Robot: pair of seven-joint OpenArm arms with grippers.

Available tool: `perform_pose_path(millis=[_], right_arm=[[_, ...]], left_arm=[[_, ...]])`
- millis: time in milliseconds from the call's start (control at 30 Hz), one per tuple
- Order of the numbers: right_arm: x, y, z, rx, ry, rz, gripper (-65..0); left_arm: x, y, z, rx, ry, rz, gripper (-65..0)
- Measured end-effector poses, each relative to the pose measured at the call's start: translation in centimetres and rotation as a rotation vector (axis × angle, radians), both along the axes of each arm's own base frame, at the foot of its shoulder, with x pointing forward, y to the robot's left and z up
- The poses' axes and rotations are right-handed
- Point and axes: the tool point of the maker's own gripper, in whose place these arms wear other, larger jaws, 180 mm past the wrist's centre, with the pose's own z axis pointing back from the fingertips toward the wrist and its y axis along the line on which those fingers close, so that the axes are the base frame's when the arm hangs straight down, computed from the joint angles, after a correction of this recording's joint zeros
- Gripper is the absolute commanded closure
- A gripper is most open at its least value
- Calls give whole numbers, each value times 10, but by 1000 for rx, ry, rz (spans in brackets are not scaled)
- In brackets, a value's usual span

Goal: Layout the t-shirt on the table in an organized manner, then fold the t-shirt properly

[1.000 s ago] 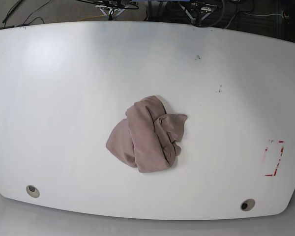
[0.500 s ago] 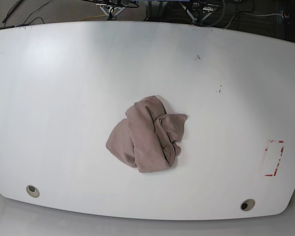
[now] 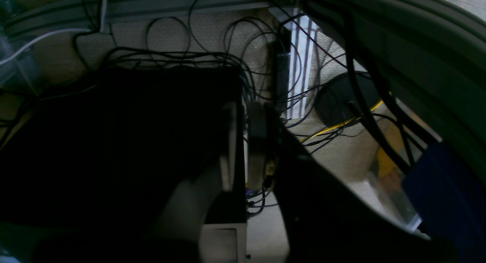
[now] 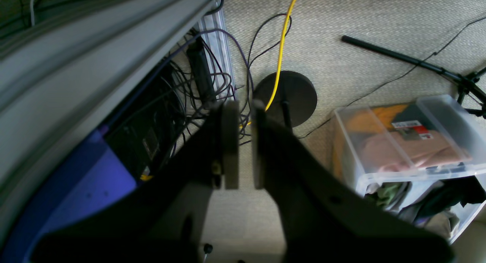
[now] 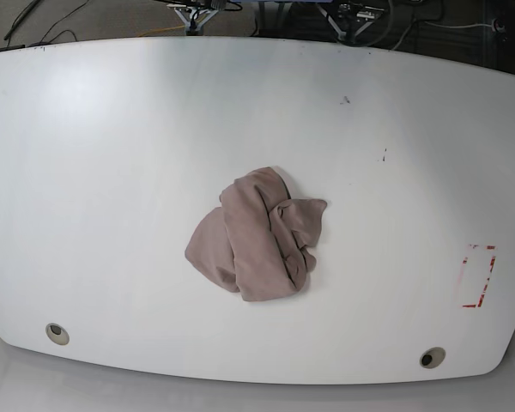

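Nothing has moved on the table since the earlier frames: seen from the base camera, the t-shirt [image 5: 257, 236] lies in the same crumpled heap just below the middle of the frame, folded over itself, touched by neither of my arms. Both grippers show at the top edge of this view. The table [image 5: 112, 172] is white and smooth, with two round holes near the lower edge, a red tape rectangle [image 5: 478, 275] at lower right and a few dark specks at upper right.

From my left wrist camera, my left gripper [image 3: 243, 145] hangs over a dim floor, its jaws nearly together and holding nothing. Black cables [image 3: 190, 57] tangle across the upper half of the frame above a dark box at left.

From my right wrist camera, my right gripper [image 4: 241, 141] is likewise drawn almost closed and empty, over beige carpet. A yellow cable [image 4: 281, 46] runs down to a round black stand base [image 4: 290, 94], and a clear plastic bin [image 4: 410, 141] of clothes sits at right.

I judge the layout step not yet begun. Next, both arms must come over the table, open, and take hold of the heap's edges to spread it flat before any fold.
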Motion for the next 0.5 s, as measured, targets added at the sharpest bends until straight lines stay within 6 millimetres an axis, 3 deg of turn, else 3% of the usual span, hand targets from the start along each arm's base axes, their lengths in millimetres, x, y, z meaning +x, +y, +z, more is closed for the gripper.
perform_pose_path(millis=[300,500], right_arm=[[0,-2,1,-11,-58,-6,-48],[-20,-4,3,-19,-64,-9,-48]], left_arm=[[-5,10,2,7,-65,-6,-44],[-4,12,5,5,-98,-10,-88]])
